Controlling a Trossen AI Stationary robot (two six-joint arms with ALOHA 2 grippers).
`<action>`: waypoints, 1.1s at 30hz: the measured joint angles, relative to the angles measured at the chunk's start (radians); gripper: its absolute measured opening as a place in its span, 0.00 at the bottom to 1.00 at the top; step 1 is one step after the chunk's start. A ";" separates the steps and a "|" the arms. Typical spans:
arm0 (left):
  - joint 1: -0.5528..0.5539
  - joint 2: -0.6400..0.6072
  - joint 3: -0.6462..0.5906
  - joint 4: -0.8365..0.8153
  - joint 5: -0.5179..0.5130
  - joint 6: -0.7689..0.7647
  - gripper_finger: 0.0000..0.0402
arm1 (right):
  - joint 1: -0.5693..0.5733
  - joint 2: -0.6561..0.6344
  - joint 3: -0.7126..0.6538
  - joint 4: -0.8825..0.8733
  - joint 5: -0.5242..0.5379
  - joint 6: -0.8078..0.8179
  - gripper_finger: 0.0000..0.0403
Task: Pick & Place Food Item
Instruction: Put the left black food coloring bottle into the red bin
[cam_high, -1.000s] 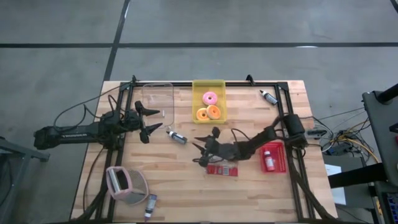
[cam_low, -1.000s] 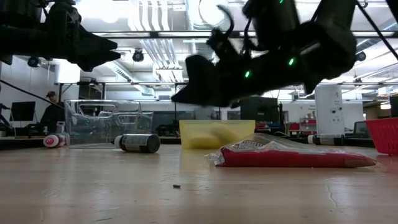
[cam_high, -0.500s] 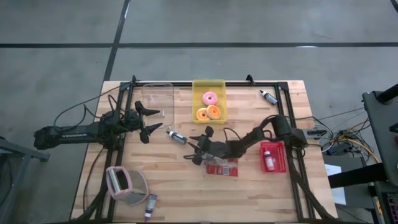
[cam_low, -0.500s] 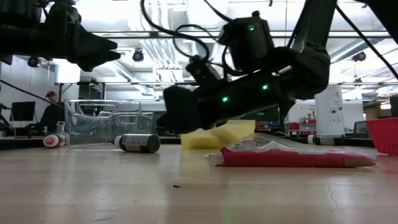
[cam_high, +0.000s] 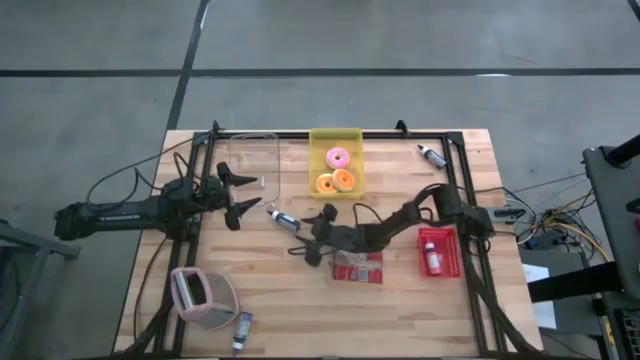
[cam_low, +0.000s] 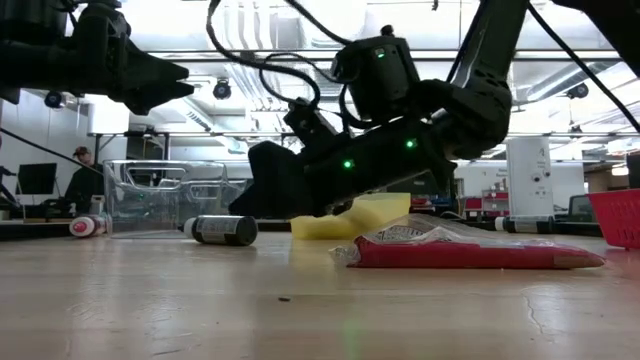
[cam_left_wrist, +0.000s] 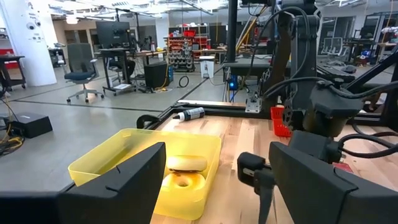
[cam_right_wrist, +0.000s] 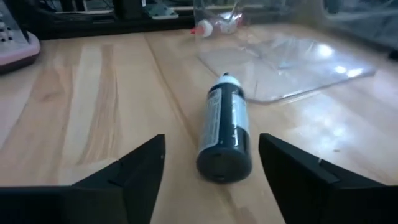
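Observation:
A yellow bin (cam_high: 337, 160) at the table's far middle holds three donuts (cam_high: 337, 157). A red packet (cam_high: 357, 266) lies flat near the centre. A black bottle (cam_high: 283, 218) lies on its side left of centre. My right gripper (cam_high: 308, 232) hovers low just right of this bottle, open, its fingers standing either side of the bottle's near end (cam_right_wrist: 224, 163) without touching. My left gripper (cam_high: 238, 195) waits open at the left, raised above the table, looking toward the yellow bin (cam_left_wrist: 155, 168).
A clear container (cam_high: 252, 155) stands at the far left, and a red tray (cam_high: 447, 262) with a bottle at the right. A pink object (cam_high: 205, 297) and a small bottle (cam_high: 243, 328) lie near the front left. Another bottle (cam_high: 432, 154) lies far right.
My right gripper has moved toward the table's left edge and sunk lower, passing over the red packet and closing in on the black bottle. The packet and the bottle have stayed where they were.

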 joint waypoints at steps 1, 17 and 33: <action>0.000 0.000 0.000 0.000 0.000 0.000 0.73 | -0.005 0.000 0.002 -0.012 -0.015 0.015 0.66; 0.000 0.000 0.000 0.000 0.000 0.000 0.72 | -0.059 0.001 0.110 -0.257 -0.051 0.114 0.70; 0.000 0.000 0.000 0.000 0.000 0.000 0.72 | -0.061 0.002 0.112 -0.292 -0.058 0.116 0.66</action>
